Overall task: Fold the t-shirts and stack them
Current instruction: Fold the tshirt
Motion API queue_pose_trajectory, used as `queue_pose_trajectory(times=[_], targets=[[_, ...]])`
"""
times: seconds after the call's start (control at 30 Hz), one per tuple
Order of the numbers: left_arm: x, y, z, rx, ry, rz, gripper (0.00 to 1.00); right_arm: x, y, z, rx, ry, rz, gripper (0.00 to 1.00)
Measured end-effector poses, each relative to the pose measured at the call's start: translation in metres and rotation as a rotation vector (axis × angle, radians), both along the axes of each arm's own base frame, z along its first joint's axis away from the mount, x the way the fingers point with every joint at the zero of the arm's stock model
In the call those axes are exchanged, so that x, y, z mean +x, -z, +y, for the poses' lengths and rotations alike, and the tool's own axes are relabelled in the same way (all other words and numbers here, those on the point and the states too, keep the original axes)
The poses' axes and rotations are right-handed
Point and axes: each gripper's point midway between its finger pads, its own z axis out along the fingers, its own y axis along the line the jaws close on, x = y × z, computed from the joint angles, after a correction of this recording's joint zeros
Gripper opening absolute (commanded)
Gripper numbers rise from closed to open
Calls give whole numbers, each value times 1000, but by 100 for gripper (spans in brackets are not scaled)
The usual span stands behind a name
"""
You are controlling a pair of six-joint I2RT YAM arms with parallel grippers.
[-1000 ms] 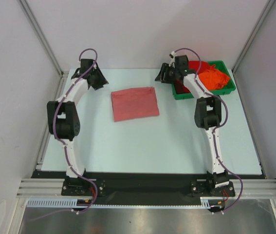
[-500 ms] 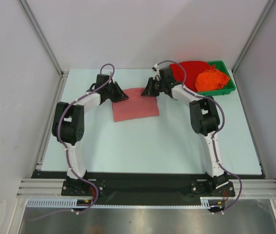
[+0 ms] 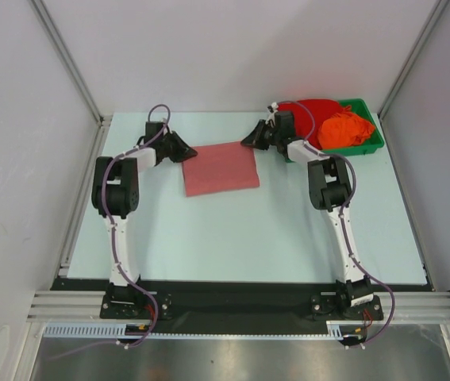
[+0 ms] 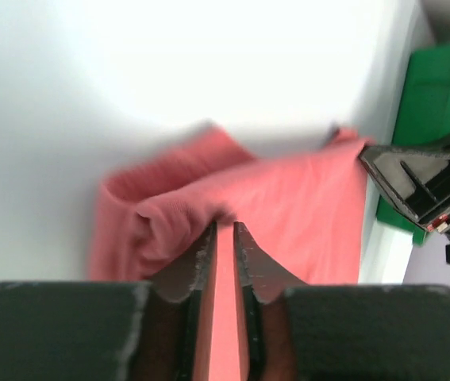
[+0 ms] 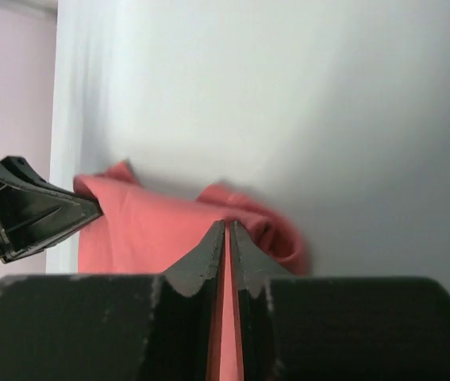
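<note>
The salmon t-shirt (image 3: 221,168) lies folded into a rectangle in the middle of the table. My left gripper (image 3: 188,152) is at its far left corner and my right gripper (image 3: 249,141) is at its far right corner. In the left wrist view the gripper (image 4: 225,227) is shut on bunched salmon cloth (image 4: 288,206). In the right wrist view the gripper (image 5: 227,225) is shut on the salmon cloth (image 5: 153,226). The bright red t-shirt (image 3: 310,110) and the orange t-shirt (image 3: 345,129) lie crumpled in the tray.
The green plastic tray (image 3: 374,147) stands at the back right, just right of my right arm, and shows in the left wrist view (image 4: 425,103). White walls close the table at the back and on both sides.
Both grippers came in from the back corners to the salmon shirt's far edge and closed on its two far corners. The corners are now bunched in the jaws.
</note>
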Motion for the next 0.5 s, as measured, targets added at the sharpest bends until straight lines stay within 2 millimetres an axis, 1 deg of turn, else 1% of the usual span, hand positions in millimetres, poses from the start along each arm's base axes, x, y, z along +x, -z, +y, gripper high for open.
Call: queue_pose_trajectory(times=[0.07, 0.17, 0.2, 0.27, 0.37, 0.4, 0.5], targets=[[12, -1, 10, -7, -25, -13, 20, 11, 1, -8, 5, 38, -3, 11], [33, 3, 23, -24, -51, -27, 21, 33, 3, -19, -2, 89, -20, 11], [38, 6, 25, -36, -50, -22, 21, 40, 2, -20, -3, 100, -31, 11], [47, 5, 27, -55, -41, -23, 22, 46, 2, -20, -8, 111, -35, 11], [55, 0, 30, -36, -43, -30, 33, 46, 4, -22, -27, 117, -17, 12], [55, -3, 32, -25, -44, -34, 41, 46, 5, -23, -37, 117, -16, 13], [51, -9, 39, 29, -56, -41, 53, 40, 8, -26, -81, 110, 0, 15]])
